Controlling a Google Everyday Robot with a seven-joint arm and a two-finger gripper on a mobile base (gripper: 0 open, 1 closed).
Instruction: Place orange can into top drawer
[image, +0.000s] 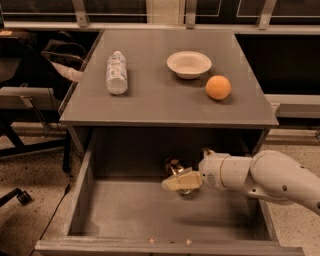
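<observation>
The orange can (174, 166) stands upright over the back middle of the open top drawer (135, 215), low above its grey bottom. My gripper (177, 178) reaches in from the right and is open at the orange can. One pale finger (181, 181) crosses in front of the can and hides its lower half. I cannot tell whether the can touches the drawer bottom.
On the grey cabinet top (150, 100) lie a clear water bottle (117, 72) at the left, a white bowl (189, 64) at the back, and a round orange fruit (218, 87) at the right. A chair base (20, 195) stands on the floor at the left.
</observation>
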